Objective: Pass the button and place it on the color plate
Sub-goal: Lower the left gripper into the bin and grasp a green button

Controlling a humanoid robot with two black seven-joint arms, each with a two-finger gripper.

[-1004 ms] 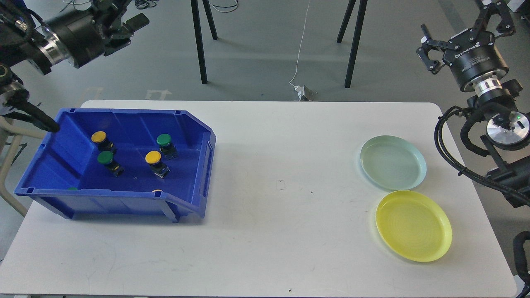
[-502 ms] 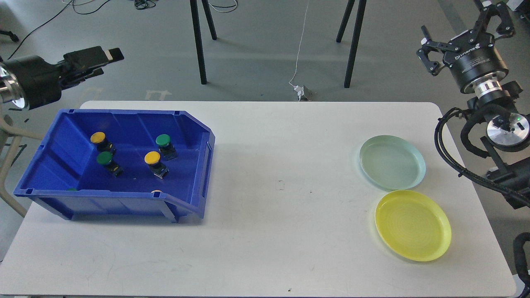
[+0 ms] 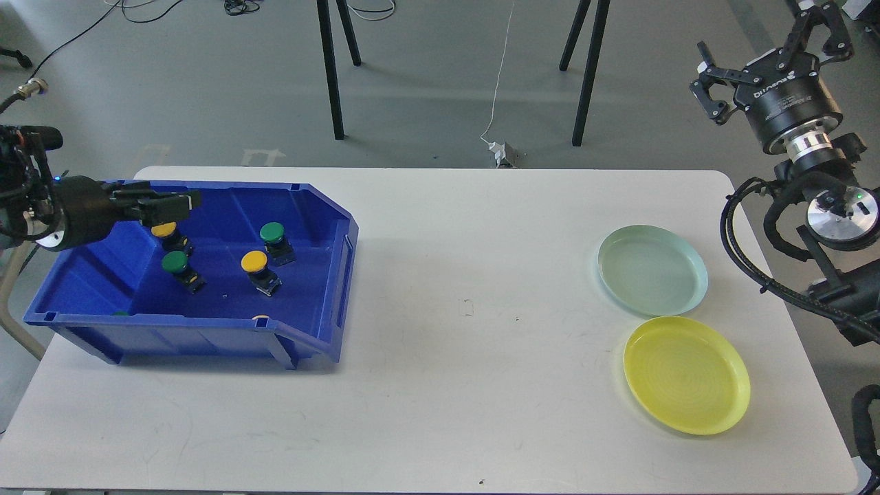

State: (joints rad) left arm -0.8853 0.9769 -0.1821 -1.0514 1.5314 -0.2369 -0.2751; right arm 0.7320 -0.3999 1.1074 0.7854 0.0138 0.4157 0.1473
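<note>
Head view: left gripper (image 3: 180, 204) hangs over the blue bin (image 3: 330, 227) at 9 o'clock, fingers unclear, just above a yellow button (image 3: 163, 230); right gripper (image 3: 770, 45) spread open, empty, at 2 o'clock, plates (image 3: 694, 265) below

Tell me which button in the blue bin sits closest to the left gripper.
The yellow button at the back left, lying right under the left gripper. The other yellow button and the two green buttons lie farther right or nearer the front.
</note>
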